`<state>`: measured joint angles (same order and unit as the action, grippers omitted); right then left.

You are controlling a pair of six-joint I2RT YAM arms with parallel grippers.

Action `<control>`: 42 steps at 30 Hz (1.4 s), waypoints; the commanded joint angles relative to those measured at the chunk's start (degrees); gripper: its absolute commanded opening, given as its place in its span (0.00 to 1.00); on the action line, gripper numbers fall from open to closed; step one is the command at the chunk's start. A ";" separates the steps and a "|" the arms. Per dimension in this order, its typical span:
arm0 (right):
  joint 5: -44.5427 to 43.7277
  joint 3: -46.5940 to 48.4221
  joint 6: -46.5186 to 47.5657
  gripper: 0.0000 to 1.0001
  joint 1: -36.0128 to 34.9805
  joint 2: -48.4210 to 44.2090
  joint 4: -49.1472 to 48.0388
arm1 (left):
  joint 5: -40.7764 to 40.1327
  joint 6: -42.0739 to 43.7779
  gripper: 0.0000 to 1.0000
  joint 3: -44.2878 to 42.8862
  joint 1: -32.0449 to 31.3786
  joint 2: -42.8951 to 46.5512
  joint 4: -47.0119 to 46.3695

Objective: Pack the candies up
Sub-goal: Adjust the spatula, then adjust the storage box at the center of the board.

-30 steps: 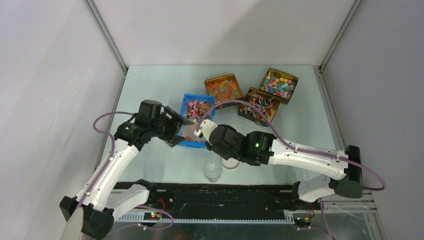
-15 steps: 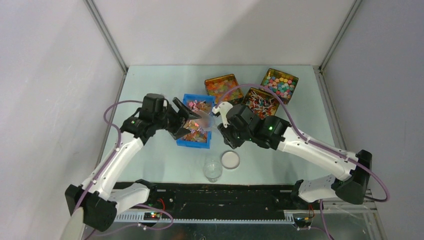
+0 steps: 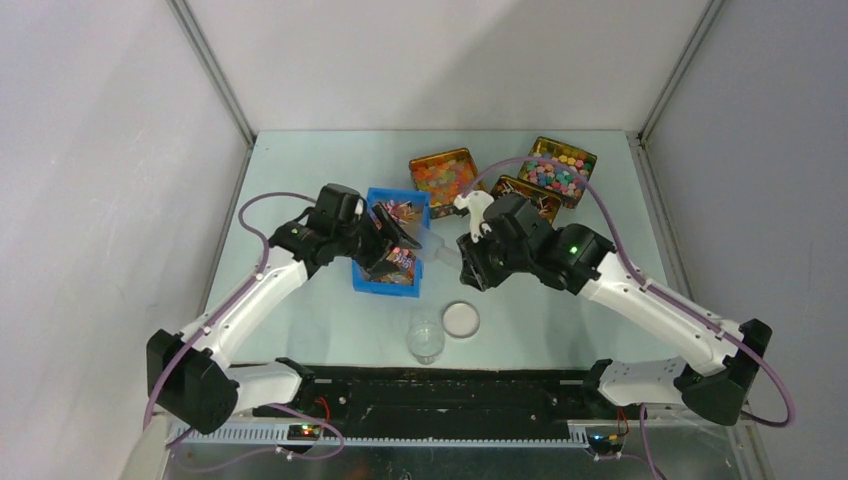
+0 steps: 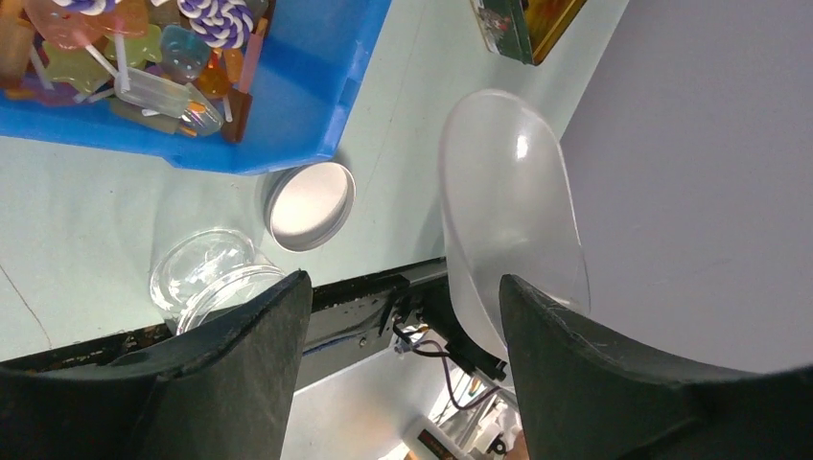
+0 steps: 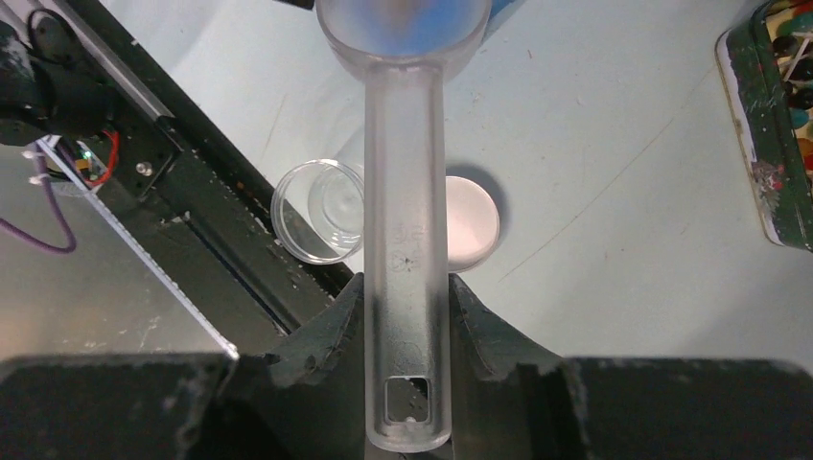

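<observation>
The candies (image 3: 397,262) (image 4: 144,57) lie mixed in a blue bin (image 3: 375,285) (image 4: 297,105). My right gripper (image 3: 463,251) (image 5: 406,287) is shut on the handle of a clear plastic scoop (image 5: 406,201). The scoop's bowl (image 3: 436,247) (image 4: 508,211) hangs just right of the bin and looks empty. My left gripper (image 3: 395,240) (image 4: 403,287) is open above the bin's right side, with the scoop bowl close beyond its right finger (image 4: 614,374). A clear jar (image 3: 427,340) (image 4: 211,273) (image 5: 321,211) stands open near the front edge, its round lid (image 3: 461,319) (image 4: 309,192) (image 5: 472,222) beside it.
Three gold tins of other sweets sit at the back: one (image 3: 445,172) behind the bin, one (image 3: 560,165) at the far right, one (image 3: 530,190) partly hidden by my right arm. The black base rail (image 3: 430,395) runs along the near edge.
Both arms have swung back and to the right. The scoop has moved from above the bin's near end to its right side. My left gripper moved across over the bin.
</observation>
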<state>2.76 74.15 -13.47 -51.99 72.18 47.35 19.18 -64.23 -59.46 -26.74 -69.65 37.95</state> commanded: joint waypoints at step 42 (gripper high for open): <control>7.48 -8.30 -1.90 0.00 24.43 -10.60 4.70 | 1.90 21.42 0.80 -8.98 -3.74 -21.71 -4.26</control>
<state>8.10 65.78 -16.08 -29.69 63.53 51.59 18.94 -42.17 -68.34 -28.86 -88.44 39.22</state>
